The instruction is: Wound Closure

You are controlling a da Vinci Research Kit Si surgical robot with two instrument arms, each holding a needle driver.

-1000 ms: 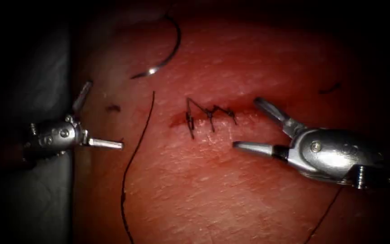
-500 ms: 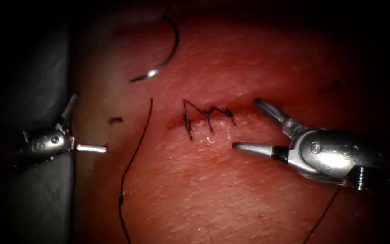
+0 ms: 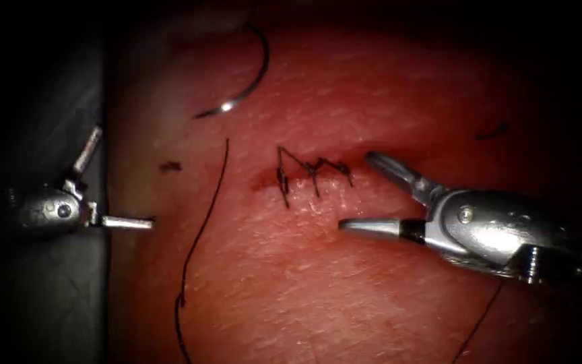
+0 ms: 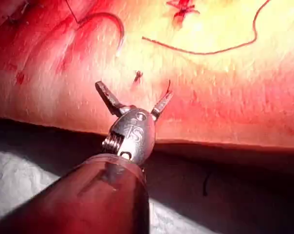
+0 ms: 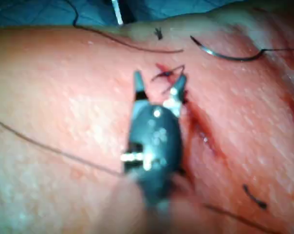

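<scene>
The red, moist tissue (image 3: 345, 283) bears a short cut (image 3: 304, 178) already crossed by dark stitches. The needle (image 3: 247, 84) lies free on the surface, up and left of the cut, with thread (image 3: 200, 236) trailing nearby. The left tool (image 3: 106, 185) and right tool (image 3: 365, 195) both gape wide, holding nothing. The needle looks thin, stiff and slippery; its mid-curve seems the safest place to grasp.

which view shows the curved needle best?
Endoscope view: the curved metal needle lies free on the tissue, up and left of the cut, its whole arc visible, held by neither tool. The left wrist view shows it faint against the red surface; the right wrist view shows a smaller dark arc.
</scene>
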